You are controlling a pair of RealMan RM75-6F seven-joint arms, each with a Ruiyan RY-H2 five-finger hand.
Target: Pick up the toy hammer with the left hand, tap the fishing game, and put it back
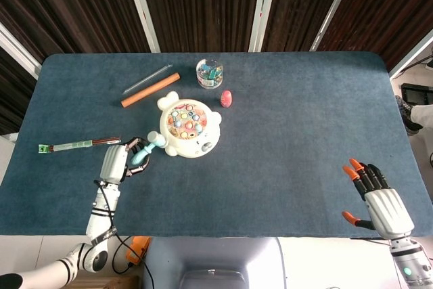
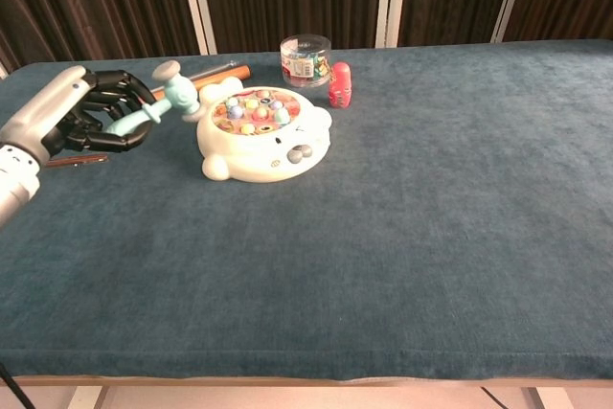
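Note:
My left hand [image 2: 91,112] [image 1: 125,160] grips the handle of the teal toy hammer [image 2: 158,104] [image 1: 147,148], raised off the cloth. The hammer's head points toward the left side of the white fishing game [image 2: 263,133] [image 1: 189,127], close to its rim; contact cannot be told. The game is bear-shaped with several coloured fish in its round tray. My right hand [image 1: 379,197] lies at the table's near right corner, fingers spread, holding nothing; the chest view does not show it.
An orange stick [image 1: 150,90] and a thin clear rod [image 1: 147,79] lie behind the game. A clear jar [image 2: 305,59] and a small red doll [image 2: 339,84] stand at the back. A pen-like stick [image 1: 78,144] lies left of my left hand.

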